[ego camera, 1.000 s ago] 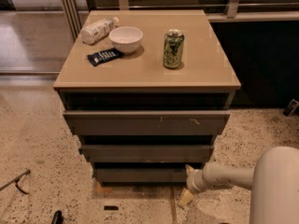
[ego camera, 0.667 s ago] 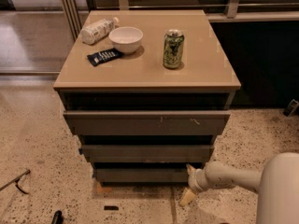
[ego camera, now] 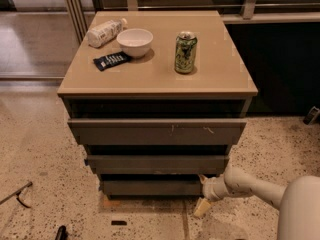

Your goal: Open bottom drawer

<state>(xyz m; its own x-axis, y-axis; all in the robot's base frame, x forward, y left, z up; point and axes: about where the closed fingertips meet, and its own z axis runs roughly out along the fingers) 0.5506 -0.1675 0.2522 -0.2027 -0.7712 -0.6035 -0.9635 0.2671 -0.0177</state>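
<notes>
At three o'clock of the bottom drawer (ego camera: 150,187), the gripper (ego camera: 201,192) sits open; its stiff, handleless front probably needs edge-gripping.

The end effector (ego camera: 202,194) is at the right end of the bottom drawer (ego camera: 150,187), below the middle drawer (ego camera: 157,164).

On the cabinet top (ego camera: 220,69) — white bowl (ego camera: 134,41), green can (ego camera: 185,52), bottle (ego camera: 105,32), dark packet (ego camera: 112,60)
</notes>
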